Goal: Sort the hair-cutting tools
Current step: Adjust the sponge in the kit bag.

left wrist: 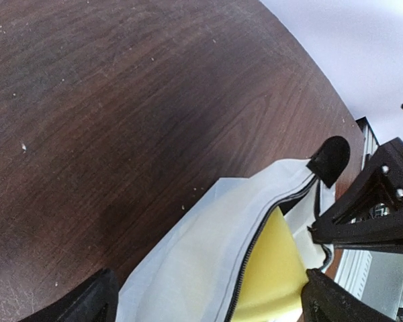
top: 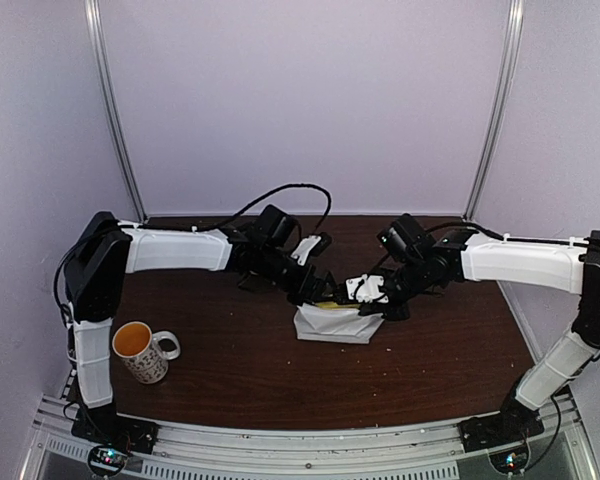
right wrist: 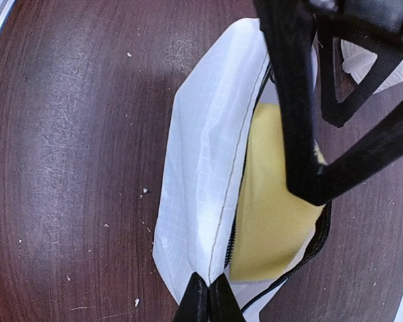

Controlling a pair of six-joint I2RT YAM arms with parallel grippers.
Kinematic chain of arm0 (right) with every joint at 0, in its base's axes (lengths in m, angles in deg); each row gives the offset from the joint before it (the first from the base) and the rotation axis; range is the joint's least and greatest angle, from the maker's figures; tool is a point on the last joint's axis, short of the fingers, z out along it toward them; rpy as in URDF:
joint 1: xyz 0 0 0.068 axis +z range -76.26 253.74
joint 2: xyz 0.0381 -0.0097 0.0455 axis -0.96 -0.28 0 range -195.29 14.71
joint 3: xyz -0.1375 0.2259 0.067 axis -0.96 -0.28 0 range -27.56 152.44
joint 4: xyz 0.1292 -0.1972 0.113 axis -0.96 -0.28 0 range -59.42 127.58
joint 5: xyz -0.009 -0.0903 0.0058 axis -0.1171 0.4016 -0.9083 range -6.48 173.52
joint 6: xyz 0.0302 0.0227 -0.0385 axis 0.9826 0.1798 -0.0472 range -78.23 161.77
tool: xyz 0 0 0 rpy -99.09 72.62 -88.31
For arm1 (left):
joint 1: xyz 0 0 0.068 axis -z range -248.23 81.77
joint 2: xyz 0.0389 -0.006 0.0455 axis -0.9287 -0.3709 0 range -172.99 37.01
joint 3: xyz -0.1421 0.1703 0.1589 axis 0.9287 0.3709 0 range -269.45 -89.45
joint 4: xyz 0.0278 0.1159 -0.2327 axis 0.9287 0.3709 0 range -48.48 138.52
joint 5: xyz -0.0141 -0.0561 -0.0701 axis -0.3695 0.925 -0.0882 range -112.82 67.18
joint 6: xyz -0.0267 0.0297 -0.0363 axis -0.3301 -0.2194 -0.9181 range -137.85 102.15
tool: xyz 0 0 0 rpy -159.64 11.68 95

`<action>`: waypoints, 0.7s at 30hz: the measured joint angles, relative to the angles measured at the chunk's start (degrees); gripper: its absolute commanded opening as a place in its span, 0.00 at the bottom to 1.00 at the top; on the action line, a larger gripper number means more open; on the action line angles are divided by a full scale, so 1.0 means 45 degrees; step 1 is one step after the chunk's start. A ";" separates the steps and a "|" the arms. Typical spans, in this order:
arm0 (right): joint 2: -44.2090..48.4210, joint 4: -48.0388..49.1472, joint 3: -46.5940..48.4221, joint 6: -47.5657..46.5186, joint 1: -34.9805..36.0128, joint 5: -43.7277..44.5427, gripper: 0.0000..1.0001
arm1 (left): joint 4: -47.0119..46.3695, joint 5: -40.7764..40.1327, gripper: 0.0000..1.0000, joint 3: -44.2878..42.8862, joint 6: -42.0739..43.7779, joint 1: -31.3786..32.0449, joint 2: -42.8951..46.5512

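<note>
The white zip pouch (top: 332, 324) is held up unzipped over the table's middle with the yellow sponge block (top: 327, 304) in its mouth. My left gripper (top: 313, 287) is open over it. In the left wrist view the gripper (left wrist: 211, 298) straddles the pouch (left wrist: 188, 268), and one finger touches the sponge (left wrist: 272, 275). My right gripper (top: 370, 303) is shut on the pouch's end edge, as the right wrist view (right wrist: 208, 295) shows, with the pouch (right wrist: 201, 154) and sponge (right wrist: 272, 215) ahead of it. No scissors, combs or clipper show in any view.
A patterned mug (top: 142, 350) with an orange interior stands at the front left of the dark wooden table (top: 240, 380). A black cable (top: 280, 190) loops over the left arm. Purple walls close in the back and sides.
</note>
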 measured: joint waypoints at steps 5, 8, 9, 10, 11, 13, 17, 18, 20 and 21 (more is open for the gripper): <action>0.0063 0.0165 -0.0087 0.0024 0.0024 0.0136 0.00 | 0.0078 0.0073 0.98 -0.0044 0.0029 0.0039 -0.0510; 0.0199 0.0282 -0.0194 0.0029 0.0078 0.0243 0.00 | 0.0466 -0.0214 0.98 -0.0146 0.0131 0.0083 -0.0714; 0.0316 0.0301 -0.0272 0.0029 0.0097 0.0277 0.00 | 0.0646 -0.0408 0.98 -0.0199 0.0185 0.0107 -0.0792; 0.0486 0.0301 -0.0364 0.0024 0.0146 0.0335 0.00 | 0.0811 -0.0627 0.98 -0.0233 0.0243 0.0126 -0.0869; 0.0641 0.0301 -0.0432 0.0015 0.0175 0.0384 0.00 | 0.1015 -0.0835 0.98 -0.0287 0.0287 0.0131 -0.0947; 0.0947 0.0262 -0.0525 0.0000 0.0277 0.0544 0.00 | 0.1511 -0.1331 0.98 -0.0515 0.0398 0.0160 -0.1185; 0.1370 0.0432 -0.0899 -0.0121 0.0447 0.0971 0.00 | 0.2123 -0.2331 0.98 -0.0967 0.0520 0.0219 -0.1642; 0.1433 0.0515 -0.1039 -0.0185 0.0515 0.1117 0.00 | 0.2205 -0.2497 0.98 -0.1005 0.0539 0.0243 -0.1685; 0.1530 0.0699 -0.1341 -0.0277 0.0646 0.1316 0.00 | 0.2336 -0.2603 0.98 -0.1039 0.0627 0.0277 -0.1690; 0.1569 0.0801 -0.1472 -0.0287 0.0665 0.1399 0.01 | 0.2341 -0.2618 0.98 -0.1049 0.0695 0.0296 -0.1671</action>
